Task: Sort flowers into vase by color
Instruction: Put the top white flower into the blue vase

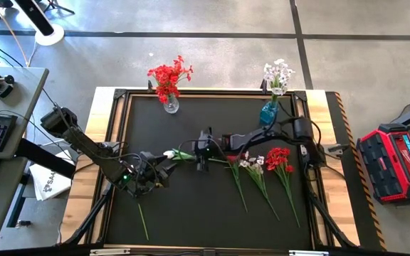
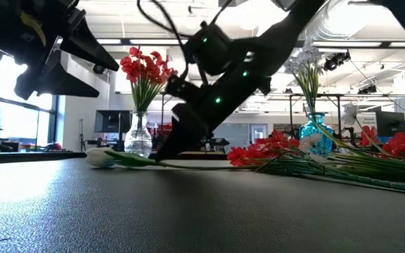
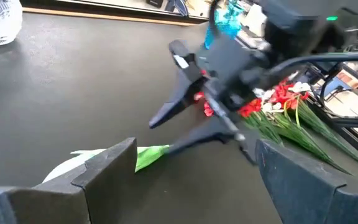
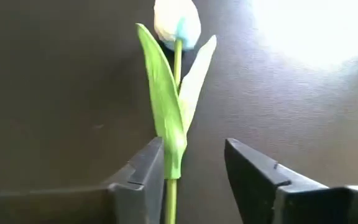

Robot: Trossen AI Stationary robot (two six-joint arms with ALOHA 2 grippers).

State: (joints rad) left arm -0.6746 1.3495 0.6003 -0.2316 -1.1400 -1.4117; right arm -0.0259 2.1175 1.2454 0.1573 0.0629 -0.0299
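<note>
A white tulip point(image 1: 171, 153) with green leaves lies flat on the black table top; its stem runs toward the right. My right gripper point(image 4: 194, 168) reaches in from the right, slanting down, open, one finger on each side of the stem point(image 4: 171, 199). My left gripper point(image 3: 191, 186) waits open just to the near left of the blossom point(image 3: 73, 163). More white point(image 1: 255, 167) and red flowers point(image 1: 277, 158) lie on the table at the right. A clear vase point(image 1: 170, 105) holds red flowers and a blue vase point(image 1: 269, 112) holds white ones. My right gripper stands astride the tulip's stem just below the leaves, pointing along the stem toward the blossom. The lower leaf point(image 4: 173, 158) lies right beside one finger point(image 4: 143, 171); I cannot tell whether they touch. The tulip rests on the table.
Both vases stand at the table's far edge. A lone green stem point(image 1: 142, 220) lies near the front left. The loose flowers' stems fan out toward the near right. A red case point(image 1: 393, 162) sits on the floor beyond the right edge.
</note>
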